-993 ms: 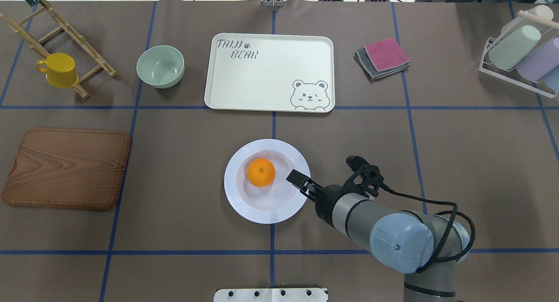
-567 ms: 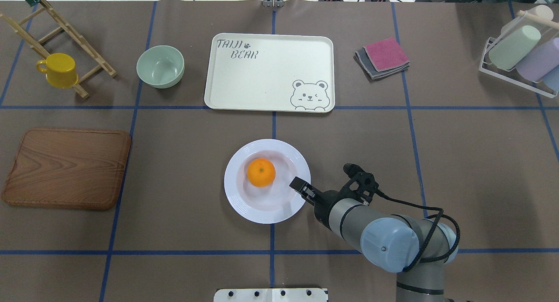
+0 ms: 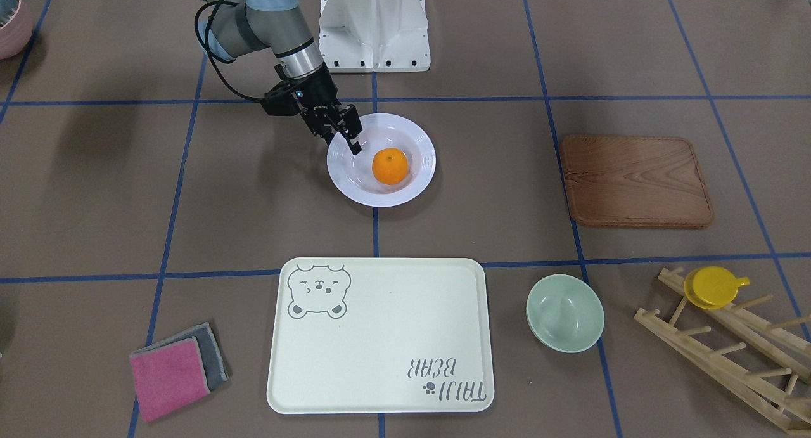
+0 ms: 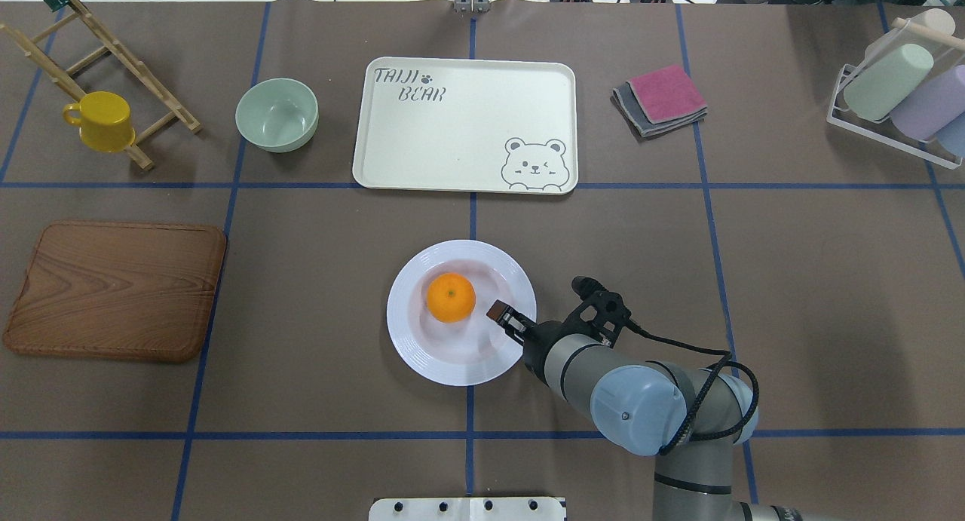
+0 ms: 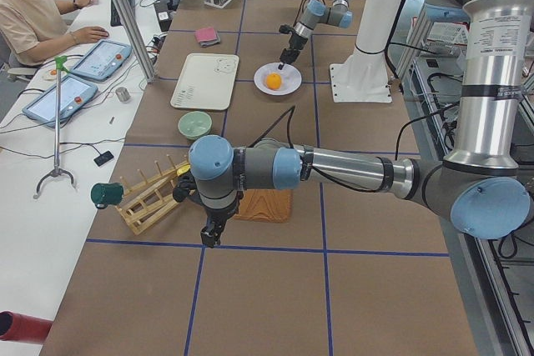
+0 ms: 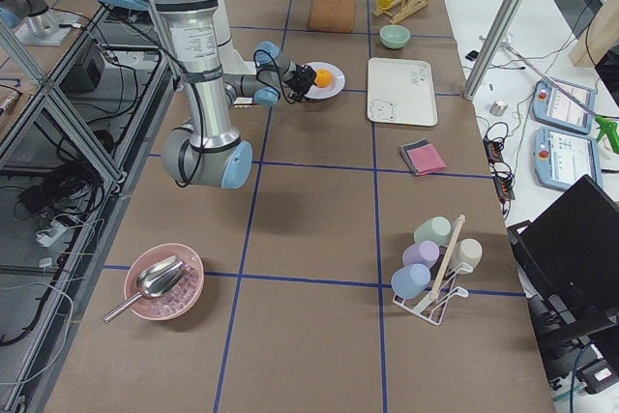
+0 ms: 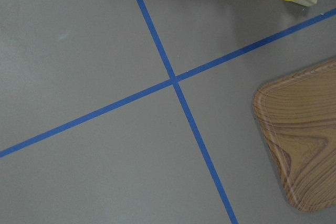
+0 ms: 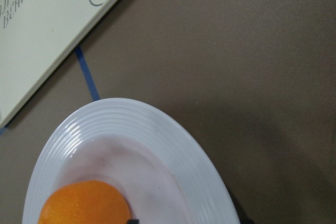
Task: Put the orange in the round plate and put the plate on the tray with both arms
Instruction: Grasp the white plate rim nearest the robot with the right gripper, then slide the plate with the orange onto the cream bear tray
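The orange (image 4: 451, 297) lies in the middle of the white round plate (image 4: 411, 344), which stands on the table nearer the robot than the cream tray (image 4: 452, 129). My right gripper (image 4: 503, 315) is open at the plate's right rim, one finger over the inside and the other outside; the same gripper (image 3: 342, 140) shows from the front. The right wrist view shows the plate rim (image 8: 157, 124) and the orange (image 8: 84, 203) close by. My left gripper (image 5: 206, 238) hangs over bare table beside the wooden board; I cannot tell whether it is open or shut.
A brown wooden board (image 4: 113, 291) lies at the left. A green bowl (image 4: 277, 114) and a yellow cup (image 4: 102, 121) on a wooden rack stand at the far left, folded cloths (image 4: 663, 99) and a cup rack (image 4: 897, 91) at the far right. A person (image 5: 33, 14) sits beyond the table.
My right arm has lowered its gripper at the plate's right rim. Orange and plate have not moved.
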Tool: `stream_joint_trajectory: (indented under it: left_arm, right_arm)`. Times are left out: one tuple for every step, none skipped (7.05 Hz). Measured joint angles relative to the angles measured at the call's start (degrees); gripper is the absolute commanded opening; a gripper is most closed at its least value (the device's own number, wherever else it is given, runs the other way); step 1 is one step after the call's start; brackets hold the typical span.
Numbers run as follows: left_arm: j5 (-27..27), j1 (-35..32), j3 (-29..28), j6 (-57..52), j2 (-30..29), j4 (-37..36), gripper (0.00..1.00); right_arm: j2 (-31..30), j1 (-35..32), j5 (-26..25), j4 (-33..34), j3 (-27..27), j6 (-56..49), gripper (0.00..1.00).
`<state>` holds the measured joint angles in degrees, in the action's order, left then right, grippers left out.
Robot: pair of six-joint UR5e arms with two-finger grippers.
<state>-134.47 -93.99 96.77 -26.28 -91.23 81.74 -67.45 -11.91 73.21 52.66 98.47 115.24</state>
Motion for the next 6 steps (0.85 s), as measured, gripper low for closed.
stream_joint_trajectory:
  left_arm:
    - [0.0,0.0,0.0,0.0,0.1,0.0,1.00]
    - [-0.2,0.0,0.0,0.0,0.2,0.1,1.00]
    - [-0.7,0.0,0.0,0.0,0.3,0.1,1.00]
    - [-1.1,0.0,0.0,0.0,0.3,0.1,1.00]
    - [-1.2,0.0,0.0,0.0,0.3,0.1,1.00]
    - [-1.3,0.0,0.0,0.0,0.3,0.1,1.00]
  right_arm:
    - [0.3,-0.1,-0.1,0.0,-0.1,0.5,0.00]
    - [0.3,-0.4,-0.7,-0.2,0.2,1.2,0.00]
    - [0.2,-0.8,-1.9,-0.7,0.8,1.6,0.00]
    - [0.0,-0.9,-3.6,-2.5,1.1,1.8,0.00]
    - [-0.3,-1.0,-5.7,-5.2,1.2,1.9,0.00]
    - [-0.4,-1.1,-7.9,-7.6,1.3,1.9,0.00]
